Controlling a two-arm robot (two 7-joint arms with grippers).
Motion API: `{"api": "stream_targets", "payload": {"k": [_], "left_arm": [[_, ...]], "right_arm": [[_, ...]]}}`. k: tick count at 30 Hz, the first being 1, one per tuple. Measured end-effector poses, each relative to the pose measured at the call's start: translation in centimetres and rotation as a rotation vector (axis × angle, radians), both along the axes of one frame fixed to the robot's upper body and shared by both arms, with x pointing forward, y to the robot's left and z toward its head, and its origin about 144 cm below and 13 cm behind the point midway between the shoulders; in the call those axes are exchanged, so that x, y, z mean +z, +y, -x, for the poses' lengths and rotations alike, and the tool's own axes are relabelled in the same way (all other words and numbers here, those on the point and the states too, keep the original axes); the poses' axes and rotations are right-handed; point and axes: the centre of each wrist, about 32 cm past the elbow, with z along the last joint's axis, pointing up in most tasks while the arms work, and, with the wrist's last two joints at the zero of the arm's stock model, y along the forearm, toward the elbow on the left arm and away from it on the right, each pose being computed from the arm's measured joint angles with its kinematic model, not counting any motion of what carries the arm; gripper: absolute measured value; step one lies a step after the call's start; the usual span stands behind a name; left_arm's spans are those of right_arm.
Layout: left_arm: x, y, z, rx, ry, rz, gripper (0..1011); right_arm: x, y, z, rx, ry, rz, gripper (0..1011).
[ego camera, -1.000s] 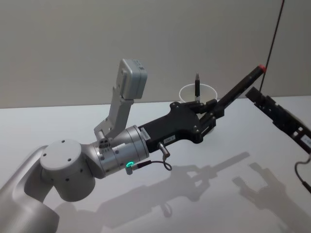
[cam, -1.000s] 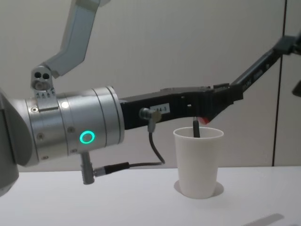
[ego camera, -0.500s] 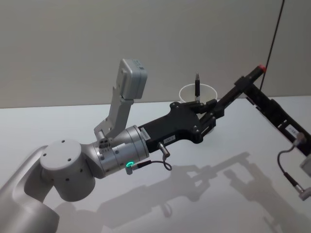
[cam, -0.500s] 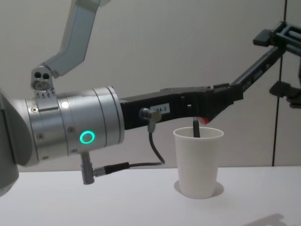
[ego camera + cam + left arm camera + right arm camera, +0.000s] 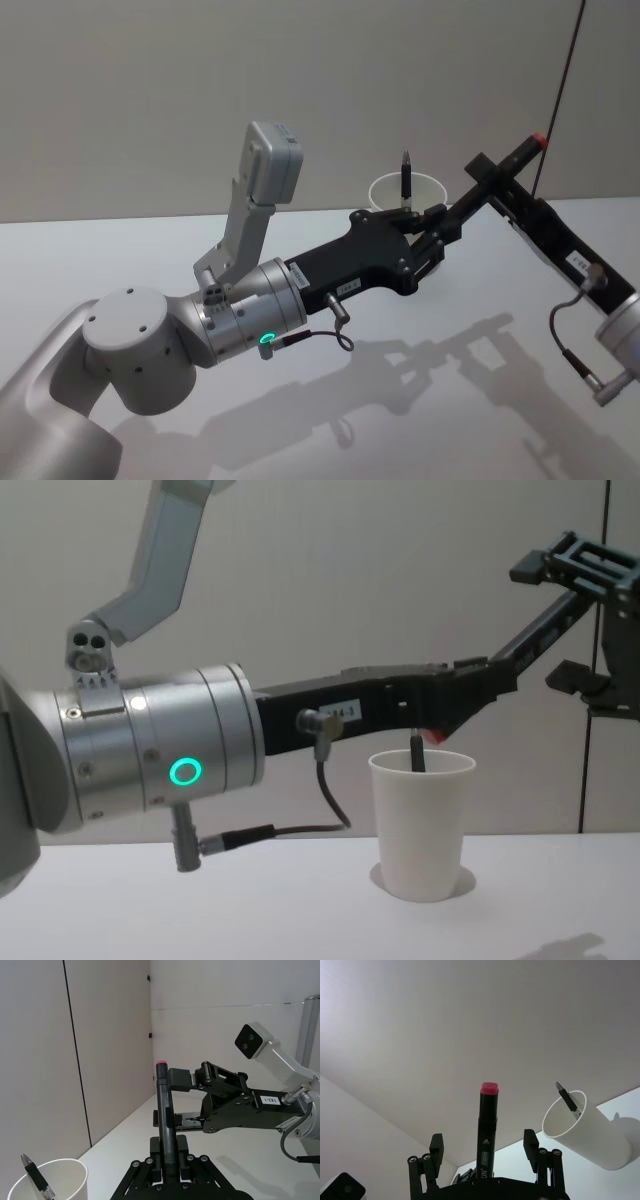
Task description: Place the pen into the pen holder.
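1. Pen (image 5: 510, 163) (black marker, pink-red cap) is slanting up just beside the white paper-cup pen holder (image 5: 422, 825).
2. Left gripper (image 5: 437, 228) is clamping its lower end; right gripper (image 5: 483, 1141) is spreading wide around its cap, gripping nothing.
3. One slim pen (image 5: 406, 178) is standing inside the one holder.

The head view looks forward and down from high up onto the desk (image 5: 150, 250), along the left arm to the pen holder (image 5: 385, 192) by the far wall. The chest view sits lower, close behind that arm's wrist, facing level across the desk, and shares the pen holder, seen side-on. The left wrist view looks out along the left tool (image 5: 169, 1165) and the pen (image 5: 164, 1100) it grips, with the pen holder close by. The right wrist view faces out between the spread fingers of the right tool (image 5: 484, 1142), sharing the same pen and pen holder from the opposite side
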Motion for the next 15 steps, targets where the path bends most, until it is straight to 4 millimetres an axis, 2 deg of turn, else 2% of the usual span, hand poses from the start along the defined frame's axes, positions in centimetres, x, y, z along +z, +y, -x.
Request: {"api": "stream_targets", "payload": {"k": [15], "left_arm": [[0.00, -0.01, 0.00, 0.000, 0.000, 0.000, 187]], "right_arm": [[0.15, 0.89, -0.27, -0.069, -0.005, -0.007, 1002]]}}
